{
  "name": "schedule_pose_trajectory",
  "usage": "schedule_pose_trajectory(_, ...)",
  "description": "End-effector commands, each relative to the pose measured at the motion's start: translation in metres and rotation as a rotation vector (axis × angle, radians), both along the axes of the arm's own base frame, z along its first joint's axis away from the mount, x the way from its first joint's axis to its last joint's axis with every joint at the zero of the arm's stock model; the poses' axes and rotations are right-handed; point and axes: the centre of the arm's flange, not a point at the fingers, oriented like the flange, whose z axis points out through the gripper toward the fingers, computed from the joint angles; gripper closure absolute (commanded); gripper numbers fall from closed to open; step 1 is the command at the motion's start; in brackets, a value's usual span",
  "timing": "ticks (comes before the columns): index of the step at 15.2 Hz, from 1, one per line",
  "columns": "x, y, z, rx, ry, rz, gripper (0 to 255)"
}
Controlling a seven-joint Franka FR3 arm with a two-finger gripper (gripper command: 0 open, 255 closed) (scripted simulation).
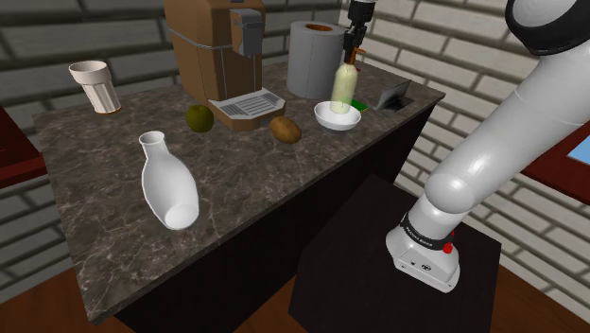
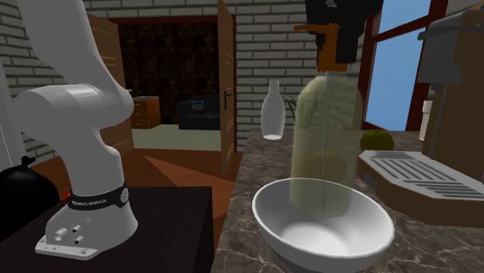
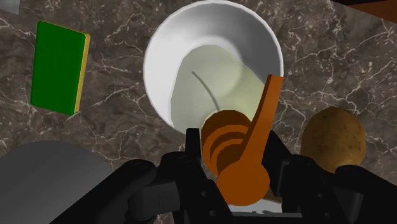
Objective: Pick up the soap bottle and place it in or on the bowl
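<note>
A: What sits closest to the wrist camera?

B: The orange pump (image 3: 238,168) of the soap bottle (image 3: 213,79), right up against the lens. The end effector (image 3: 234,149) has its two black fingers closed in on the orange collar from either side, so it has hold of the bottle by its top.

A: And the bottle itself?

B: Upright, pale yellow-green and see-through. It hangs from the end effector with its lower end down inside the white bowl (image 3: 159,51). In the second exterior view the base sits behind the bowl's near rim. I cannot tell whether it touches the bowl's floor.

A: Where is the bowl?

B: On the dark marbled bench (image 1: 95,189), near the far corner in the shoulder view, just in front of a grey paper roll (image 1: 315,59). A potato (image 1: 286,129) lies near it toward that view's left. Beyond that are a green fruit (image 1: 199,117) and a brown coffee machine (image 1: 213,47).

A: Anything else on the bench?

B: A white vase (image 1: 170,184) toward the near edge and a white cup (image 1: 93,85) at the far left corner. A green slab (image 3: 58,67) with a yellow edge lies flat beside the bowl, apart from it.
</note>
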Motion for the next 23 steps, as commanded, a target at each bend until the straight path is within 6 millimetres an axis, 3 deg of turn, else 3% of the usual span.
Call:
schedule_pose_trajectory(1, 0.0, 0.0, -0.007, 0.0, -0.001, 0.0, 255)
schedule_pose_trajectory(8, 0.0, 0.0, -0.007, 0.0, -0.001, 0.0, 255)
schedule_pose_trajectory(9, 0.0, 0.0, -0.007, 0.0, -0.001, 0.0, 0)
schedule_pose_trajectory(14, 0.0, 0.0, -0.007, 0.0, -0.001, 0.0, 0)
schedule_pose_trajectory(18, 0.0, 0.001, 0.043, 0.0, -0.001, 0.0, 0)
schedule_pose_trajectory(23, 0.0, 0.001, 0.043, 0.0, -0.001, 0.0, 0)
